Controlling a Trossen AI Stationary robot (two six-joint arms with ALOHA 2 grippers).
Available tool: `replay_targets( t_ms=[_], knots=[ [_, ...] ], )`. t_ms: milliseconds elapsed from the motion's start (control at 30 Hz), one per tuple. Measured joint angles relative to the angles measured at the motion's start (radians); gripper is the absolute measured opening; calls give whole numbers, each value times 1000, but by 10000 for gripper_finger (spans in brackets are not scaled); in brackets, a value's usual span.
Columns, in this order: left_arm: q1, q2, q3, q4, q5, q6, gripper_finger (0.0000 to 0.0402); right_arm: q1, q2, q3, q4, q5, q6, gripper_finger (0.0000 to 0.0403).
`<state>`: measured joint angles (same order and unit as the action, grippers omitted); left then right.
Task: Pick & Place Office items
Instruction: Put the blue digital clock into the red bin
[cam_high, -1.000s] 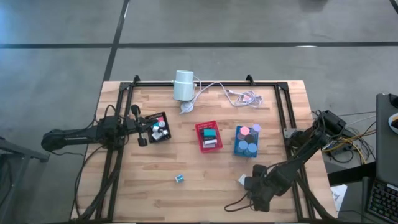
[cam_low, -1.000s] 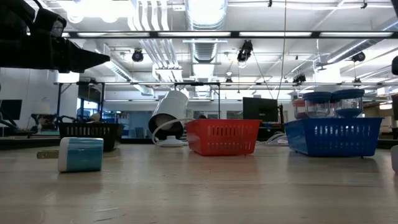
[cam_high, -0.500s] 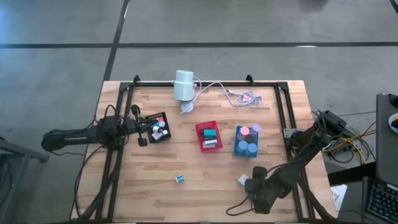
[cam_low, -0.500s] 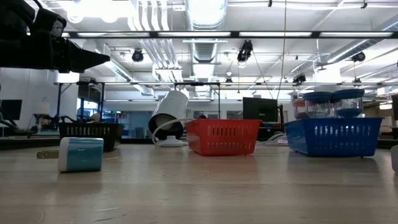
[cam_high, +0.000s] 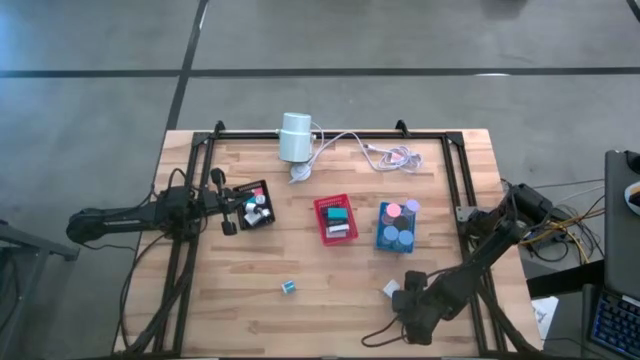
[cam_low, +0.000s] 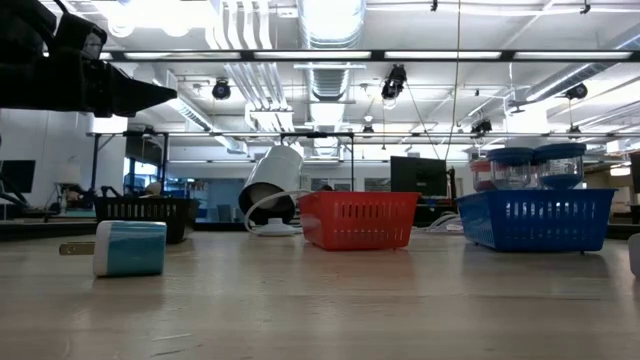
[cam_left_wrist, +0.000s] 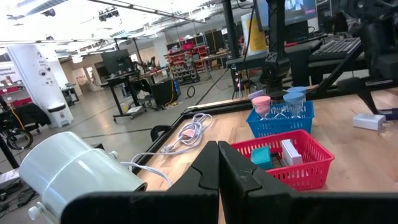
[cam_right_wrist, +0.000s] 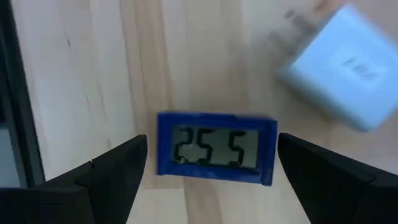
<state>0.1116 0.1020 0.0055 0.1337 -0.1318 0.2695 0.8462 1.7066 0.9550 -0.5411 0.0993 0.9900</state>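
Between the open fingers of my right gripper (cam_right_wrist: 211, 152) a small blue-framed digital display (cam_right_wrist: 215, 148) lies flat on the wood, with a gap to each finger. Beside it lies a white block (cam_right_wrist: 339, 68). In the high view this gripper (cam_high: 404, 300) points down at the table's near right, next to the white block (cam_high: 390, 289), and hides the display. A teal block (cam_high: 288, 287) rests on the table near the front. My left gripper (cam_left_wrist: 217, 165) is shut on nothing and waits level at the table's left by the black tray (cam_high: 254, 204).
A red tray (cam_high: 335, 218) and a blue tray (cam_high: 398, 226) with round-lidded clear jars stand mid-table, and the black tray holds several small pieces. A white cylinder (cam_high: 296, 137) with its cable (cam_high: 385, 152) lies at the far edge. A black frame (cam_high: 455, 180) runs around the tabletop.
My right gripper has sunk a little toward the table at the near right and has stayed open.
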Motion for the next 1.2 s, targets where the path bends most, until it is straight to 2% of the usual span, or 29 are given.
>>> replay_targets(
  t_ms=[233,733,900,1133,1200],
  knots=[
    [0,1,0,0,0,0,0,-2,72,24,-13,-21,-11,352],
    [0,2,0,0,0,0,0,0,81,26,-25,42,-21,350],
    [0,2,0,0,0,0,0,0,82,19,-32,64,-11,330],
    [0,2,0,0,0,0,0,0,80,-10,-27,92,78,282],
    [0,2,0,0,0,0,0,0,80,-11,-30,93,77,280]
  ],
)
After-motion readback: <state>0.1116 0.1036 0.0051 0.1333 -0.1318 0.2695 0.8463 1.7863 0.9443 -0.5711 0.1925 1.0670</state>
